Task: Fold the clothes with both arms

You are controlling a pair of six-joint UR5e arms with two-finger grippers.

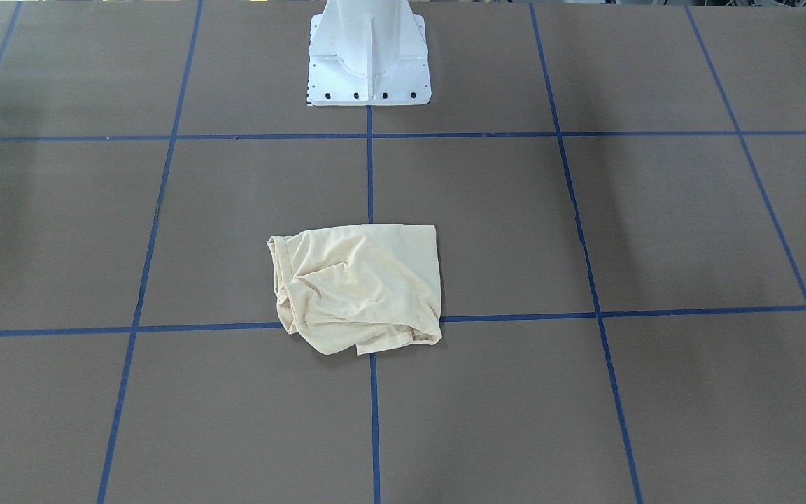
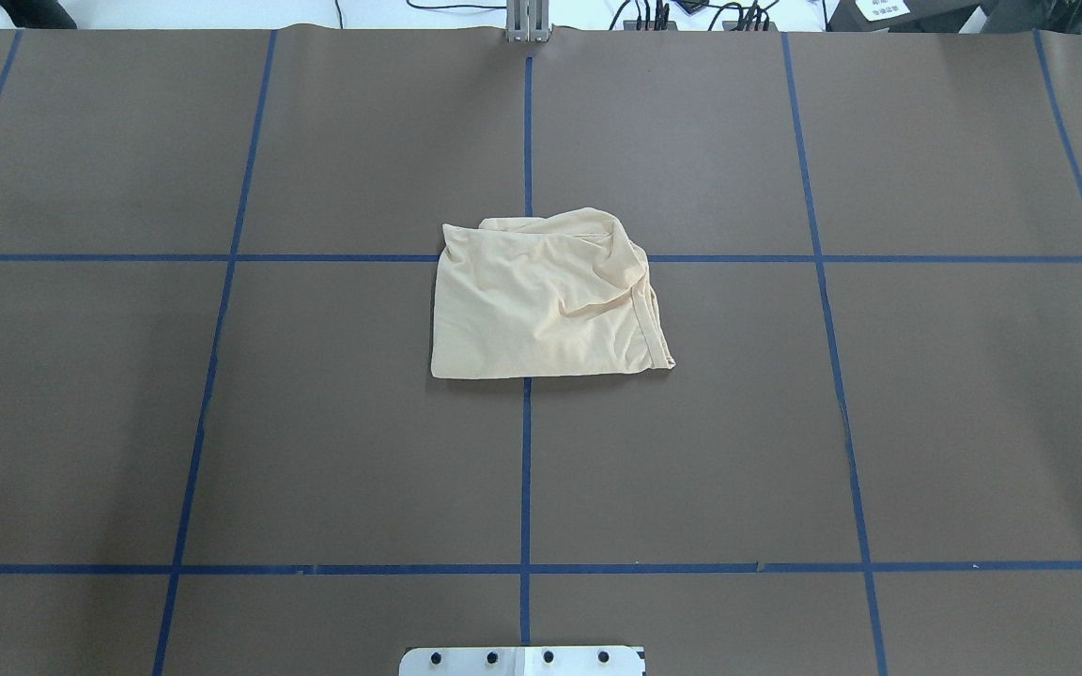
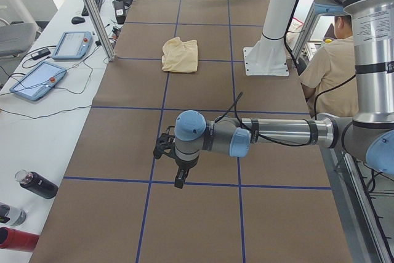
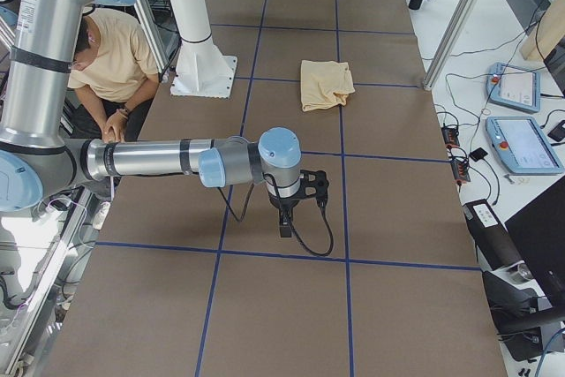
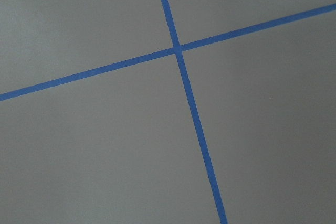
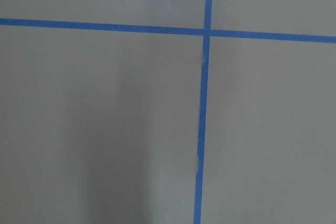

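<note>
The clothes [image 1: 357, 287] lie as one pale cream-yellow shirt, folded into a compact, wrinkled bundle on the brown table where two blue tape lines cross. The bundle also shows in the overhead view [image 2: 546, 300] and, small and far, in both side views [image 3: 180, 55] [image 4: 325, 84]. No arm touches it. My left gripper [image 3: 180, 180] hangs pointing down over bare table, well short of the shirt. My right gripper [image 4: 284, 227] does the same at the other end. Both show only in the side views, so I cannot tell whether they are open or shut. Both wrist views show only table and tape.
The white pedestal base [image 1: 369, 63] stands behind the shirt. A person [image 3: 332, 60] sits beside the robot's side of the table. Teach pendants [image 3: 37, 81] [image 4: 521, 139], cables and bottles [image 3: 37, 184] lie on the white bench beyond the table's far edge.
</note>
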